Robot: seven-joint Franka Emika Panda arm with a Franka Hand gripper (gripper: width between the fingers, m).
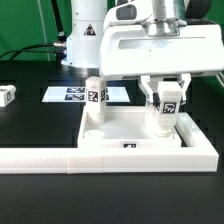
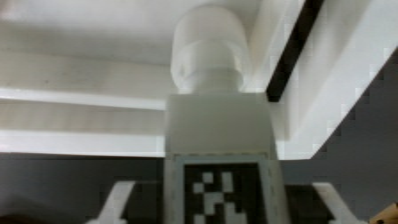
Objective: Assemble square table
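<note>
Two-finger gripper (image 1: 167,104) clamped on short white tagged block leg (image 1: 167,106), held upright w/ screw end down over white square rimmed plastic tabletop (image 1: 128,146), exterior view's right, prob. for a corner hole. 2nd leg (image 1: 94,98) stands upright at left corner.

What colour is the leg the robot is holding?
White, with a black-and-white tag; the leg shows best in the exterior view.
</note>
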